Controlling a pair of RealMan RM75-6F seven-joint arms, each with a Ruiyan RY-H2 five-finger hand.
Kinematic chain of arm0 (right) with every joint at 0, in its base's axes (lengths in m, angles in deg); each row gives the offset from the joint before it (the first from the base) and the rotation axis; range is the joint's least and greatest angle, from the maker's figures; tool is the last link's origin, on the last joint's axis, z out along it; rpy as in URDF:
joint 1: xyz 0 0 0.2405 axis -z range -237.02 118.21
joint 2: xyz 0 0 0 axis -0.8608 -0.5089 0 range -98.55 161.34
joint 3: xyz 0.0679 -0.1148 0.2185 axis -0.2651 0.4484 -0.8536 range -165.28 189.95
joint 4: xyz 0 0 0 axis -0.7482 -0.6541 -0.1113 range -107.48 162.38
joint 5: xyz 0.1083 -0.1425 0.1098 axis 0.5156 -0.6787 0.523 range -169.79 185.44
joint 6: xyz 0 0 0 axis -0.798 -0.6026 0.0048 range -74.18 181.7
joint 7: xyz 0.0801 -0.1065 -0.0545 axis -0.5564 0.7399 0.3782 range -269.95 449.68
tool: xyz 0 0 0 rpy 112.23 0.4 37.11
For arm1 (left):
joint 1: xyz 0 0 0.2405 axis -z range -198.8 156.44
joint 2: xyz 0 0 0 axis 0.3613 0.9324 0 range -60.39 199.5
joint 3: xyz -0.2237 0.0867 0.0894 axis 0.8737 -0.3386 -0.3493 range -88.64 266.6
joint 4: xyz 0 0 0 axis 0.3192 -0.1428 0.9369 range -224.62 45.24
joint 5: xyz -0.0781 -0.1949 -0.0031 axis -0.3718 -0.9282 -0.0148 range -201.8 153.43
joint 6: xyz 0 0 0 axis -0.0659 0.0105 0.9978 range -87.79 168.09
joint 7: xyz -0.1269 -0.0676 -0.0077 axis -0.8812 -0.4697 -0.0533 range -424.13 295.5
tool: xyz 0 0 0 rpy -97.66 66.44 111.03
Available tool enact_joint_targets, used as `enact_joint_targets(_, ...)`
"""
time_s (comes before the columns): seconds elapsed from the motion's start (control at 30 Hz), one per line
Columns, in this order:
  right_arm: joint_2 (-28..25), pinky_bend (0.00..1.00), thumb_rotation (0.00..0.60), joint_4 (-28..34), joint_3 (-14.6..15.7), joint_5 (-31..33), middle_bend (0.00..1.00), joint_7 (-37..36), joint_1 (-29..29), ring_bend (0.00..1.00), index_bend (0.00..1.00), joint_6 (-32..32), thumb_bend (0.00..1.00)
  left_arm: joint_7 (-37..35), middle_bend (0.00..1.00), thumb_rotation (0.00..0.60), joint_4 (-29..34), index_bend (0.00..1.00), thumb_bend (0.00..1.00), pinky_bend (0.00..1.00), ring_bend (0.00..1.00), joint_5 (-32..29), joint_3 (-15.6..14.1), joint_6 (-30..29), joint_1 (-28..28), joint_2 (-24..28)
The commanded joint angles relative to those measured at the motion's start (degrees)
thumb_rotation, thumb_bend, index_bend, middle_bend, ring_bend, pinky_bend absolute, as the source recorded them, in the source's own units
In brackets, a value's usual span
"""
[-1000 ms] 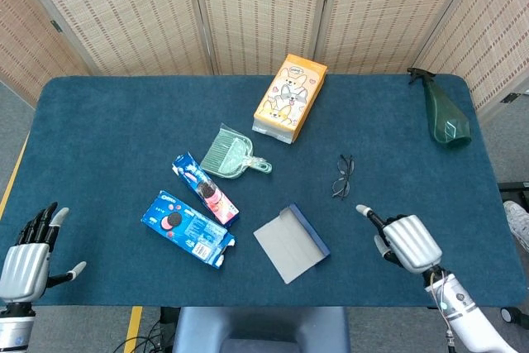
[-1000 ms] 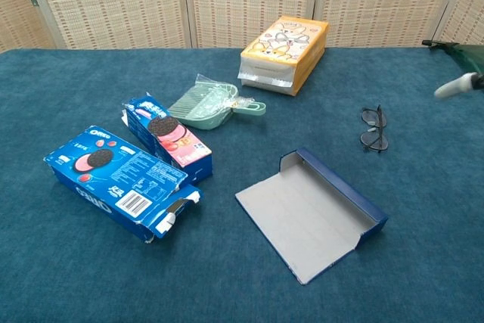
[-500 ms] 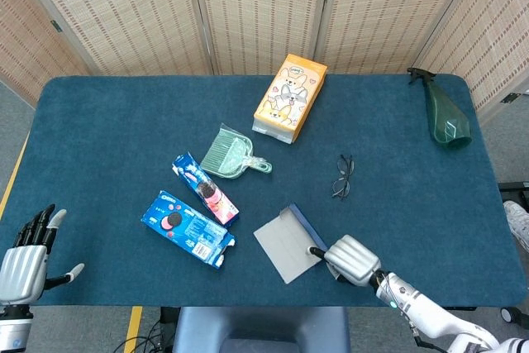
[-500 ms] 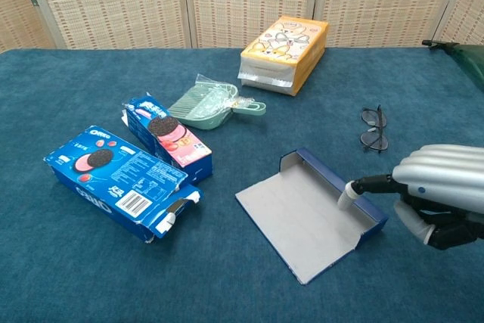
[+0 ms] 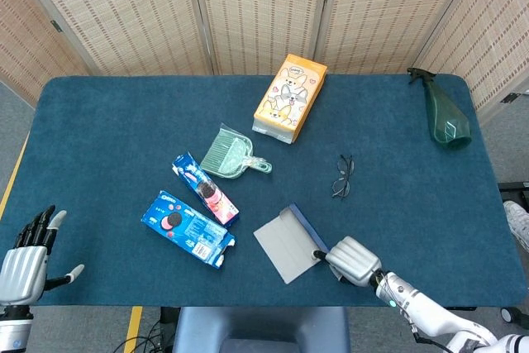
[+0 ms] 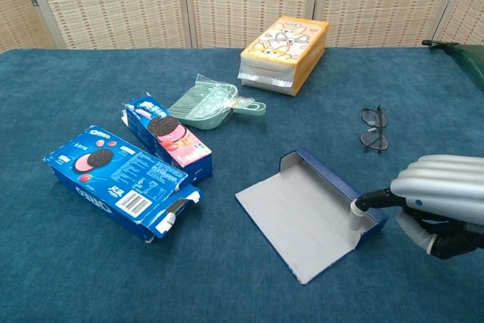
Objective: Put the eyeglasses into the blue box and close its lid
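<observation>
The blue box lies open near the table's front edge, its pale grey lid flap spread flat toward the left and its shallow dark-blue tray along the right. The eyeglasses, thin dark frames, lie on the cloth farther back and right of the box, apart from it. The right hand rests beside the tray's near-right corner, finger and thumb apart, one white fingertip touching the tray wall. The left hand hovers at the near-left edge, fingers spread, holding nothing.
</observation>
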State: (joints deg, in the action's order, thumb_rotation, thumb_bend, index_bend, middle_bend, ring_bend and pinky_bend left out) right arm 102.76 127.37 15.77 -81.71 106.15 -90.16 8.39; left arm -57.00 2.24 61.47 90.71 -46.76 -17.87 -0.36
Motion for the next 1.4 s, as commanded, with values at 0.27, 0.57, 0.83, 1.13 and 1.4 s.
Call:
enact_joint_targets(0.27, -0.86, 1.0, 0.6, -1.8, 0.03, 4.14, 1.0, 2.81, -0.85, 1.0, 0.27, 0.99, 1.0, -0.28, 0.0, 0.6, -0.34, 0.0, 0.13, 0.16, 0.0, 0.01, 0.04, 0.1, 0.05, -0.28)
enact_joint_targets(0.57, -0.78, 1.0, 0.6, -6.29, -3.52, 10.99, 1.0, 4.06, -3.25, 1.0, 0.27, 2.09, 1.0, -0.09, 0.0, 0.6, -0.24, 0.0, 0.13, 0.16, 0.0, 0.09, -0.02, 0.23, 0.09, -0.36)
enact_joint_targets(0.83, 3.08, 1.0, 0.6, -12.43, -6.62, 17.25, 1.0, 5.77, -7.56, 1.0, 0.27, 5.45, 1.0, -0.05, 0.0, 0.6, -0.16, 0.0, 0.13, 0.16, 0.0, -0.03, 0.05, 0.1, -0.01, -0.21)
enact_joint_targets(1.13, 6.83, 1.0, 0.6, -15.52, -8.67, 21.72, 1.0, 7.85, -11.29, 1.0, 0.27, 5.73, 1.0, -0.02, 0.0, 0.6, -0.12, 0.0, 0.13, 0.16, 0.0, -0.17, 0.1, -0.14, -0.21, -0.01)
enact_joint_targets(1.4, 4.25, 1.0, 0.6, -11.89, -8.47, 19.32, 1.0, 5.1, -10.22, 1.0, 0.27, 1.68, 0.97, -0.23, 0.0, 0.6, -0.29, 0.0, 0.13, 0.16, 0.0, -0.56, -0.07, -0.32, -0.69, 0.26)
